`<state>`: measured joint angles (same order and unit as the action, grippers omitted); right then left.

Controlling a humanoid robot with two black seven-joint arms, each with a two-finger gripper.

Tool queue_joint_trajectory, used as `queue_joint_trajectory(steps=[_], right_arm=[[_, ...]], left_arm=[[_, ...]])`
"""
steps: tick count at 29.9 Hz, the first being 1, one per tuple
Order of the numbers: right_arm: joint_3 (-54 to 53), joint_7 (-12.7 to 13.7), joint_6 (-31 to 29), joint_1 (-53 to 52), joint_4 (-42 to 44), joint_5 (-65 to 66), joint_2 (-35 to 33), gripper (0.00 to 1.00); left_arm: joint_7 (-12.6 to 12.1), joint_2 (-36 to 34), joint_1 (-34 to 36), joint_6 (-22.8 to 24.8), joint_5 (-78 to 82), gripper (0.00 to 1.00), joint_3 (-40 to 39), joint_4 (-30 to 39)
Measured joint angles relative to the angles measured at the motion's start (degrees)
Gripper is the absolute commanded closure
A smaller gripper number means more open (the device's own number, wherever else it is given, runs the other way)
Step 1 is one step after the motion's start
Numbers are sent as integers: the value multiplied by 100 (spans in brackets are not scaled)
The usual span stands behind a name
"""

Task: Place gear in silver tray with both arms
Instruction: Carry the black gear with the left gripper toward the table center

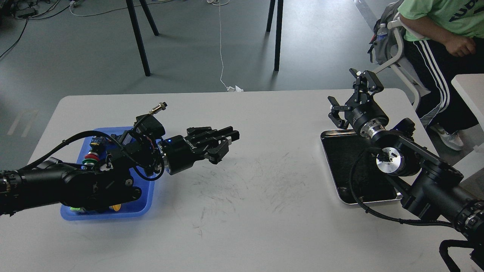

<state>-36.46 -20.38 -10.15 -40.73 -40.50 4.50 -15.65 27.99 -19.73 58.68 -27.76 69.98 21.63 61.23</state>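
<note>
Left gripper (227, 139) fingers pressed together, a small grey-white piece between them, hovering right of the blue tray (145, 206). Right gripper (349, 102) spread, empty, above the silver tray's (342, 198) far edge. Tray bottom looks bare, long axis running away from me. No gear identifiable; likely the piece in the left gripper. Task under way.

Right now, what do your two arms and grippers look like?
Both arms are matte black with looping black cables. The left gripper has flat black fingers and a small blue light behind it. The right gripper has black linkage fingers, with silver metal rings at its wrist.
</note>
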Motion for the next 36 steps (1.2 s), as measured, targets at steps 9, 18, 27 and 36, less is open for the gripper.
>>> queue_joint_trajectory(steps=[9, 18, 27, 36], right_arm=[[16, 24, 38, -301, 44, -3, -30, 1], [25, 26, 40, -374, 69, -7, -95, 1], [34, 26, 40, -371, 69, -4, -97, 1], [43, 26, 32, -358, 69, -2, -96, 1]], left_arm=[[1, 1710, -151, -18, -48, 88, 560, -1169], [1, 1970, -527, 20, -82, 87, 668, -2003], [1, 1972, -704, 130, -80, 84, 633, -2275], [1, 1972, -748, 153, -112, 70, 595, -2178]])
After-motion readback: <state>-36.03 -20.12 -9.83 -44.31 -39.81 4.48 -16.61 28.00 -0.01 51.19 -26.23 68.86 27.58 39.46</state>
